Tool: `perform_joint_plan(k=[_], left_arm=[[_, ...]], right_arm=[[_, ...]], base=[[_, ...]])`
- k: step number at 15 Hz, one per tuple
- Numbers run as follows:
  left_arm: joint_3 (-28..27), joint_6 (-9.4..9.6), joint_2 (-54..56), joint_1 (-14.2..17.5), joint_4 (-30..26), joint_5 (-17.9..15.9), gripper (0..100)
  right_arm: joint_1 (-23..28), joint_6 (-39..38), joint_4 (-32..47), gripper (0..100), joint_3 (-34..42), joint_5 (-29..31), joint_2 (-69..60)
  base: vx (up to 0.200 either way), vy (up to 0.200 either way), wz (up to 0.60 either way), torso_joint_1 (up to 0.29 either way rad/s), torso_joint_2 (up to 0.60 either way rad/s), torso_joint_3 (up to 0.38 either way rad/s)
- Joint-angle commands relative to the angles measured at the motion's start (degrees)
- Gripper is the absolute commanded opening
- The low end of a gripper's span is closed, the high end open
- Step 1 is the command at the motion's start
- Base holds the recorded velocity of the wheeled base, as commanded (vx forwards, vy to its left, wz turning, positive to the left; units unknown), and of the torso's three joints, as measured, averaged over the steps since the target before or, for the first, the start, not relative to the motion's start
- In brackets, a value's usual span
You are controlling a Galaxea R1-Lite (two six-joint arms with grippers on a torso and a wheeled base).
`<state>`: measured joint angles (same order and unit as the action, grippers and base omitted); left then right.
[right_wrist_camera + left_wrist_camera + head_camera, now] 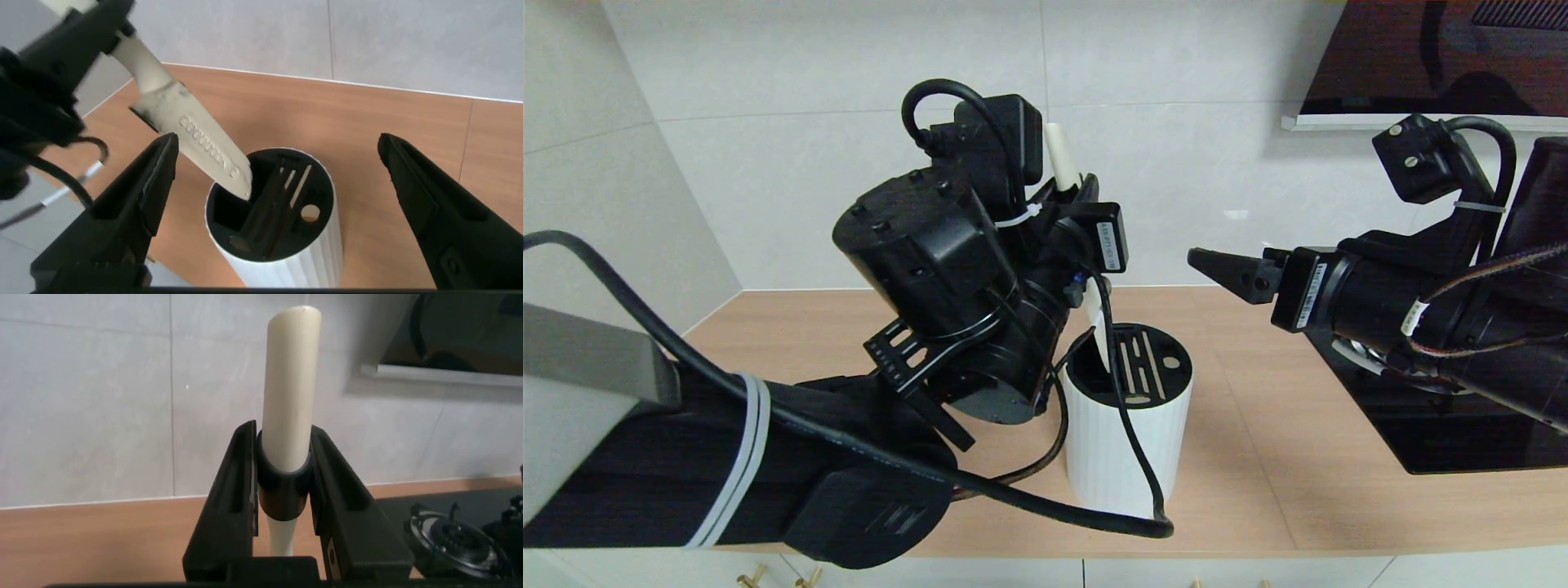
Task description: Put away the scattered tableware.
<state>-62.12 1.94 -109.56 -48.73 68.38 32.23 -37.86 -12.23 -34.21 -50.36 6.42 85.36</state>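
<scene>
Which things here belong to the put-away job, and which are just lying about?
Job: knife, held in the left gripper, tip entering the white holder; right gripper, open nearby.
Just around: cooktop, range hood, wooden counter.

The head view looks forward and down from above, with the white holder [1127, 433] at lower centre of the frame on the tabletop [1258, 474]. The left wrist view sits close behind the knife [288, 384] handle, facing the tiled wall [82, 392] level. The right wrist view looks steeply down on the holder from near, sharing holder and knife with the head view.
</scene>
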Motion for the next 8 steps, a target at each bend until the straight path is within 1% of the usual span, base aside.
perform_joint_plan(k=[1, 4, 8], left_arm=[[0.07, 0.0, -0.83, -0.23, -0.09, 0.02, 0], [0.42, -0.09, -1.54, -0.58, -0.09, 0.02, 0], [1.39, -0.8, -4.17, -0.58, 0.0, 0.11, 0]], right_arm=[[-0.02, 0.01, -0.07, 100, 0.0, -0.01, 0.16], [-0.02, 0.1, -0.16, 100, 0.17, -0.01, 0.25], [0.77, 0.1, -0.25, 100, 0.17, -0.01, 0.16]], base=[[0.0, 0.0, 0.0, 0.0, 0.0, 0.0], [0.0, 0.0, 0.0, 0.0, 0.0, 0.0], [0.0, 0.0, 0.0, 0.0, 0.0, 0.0]])
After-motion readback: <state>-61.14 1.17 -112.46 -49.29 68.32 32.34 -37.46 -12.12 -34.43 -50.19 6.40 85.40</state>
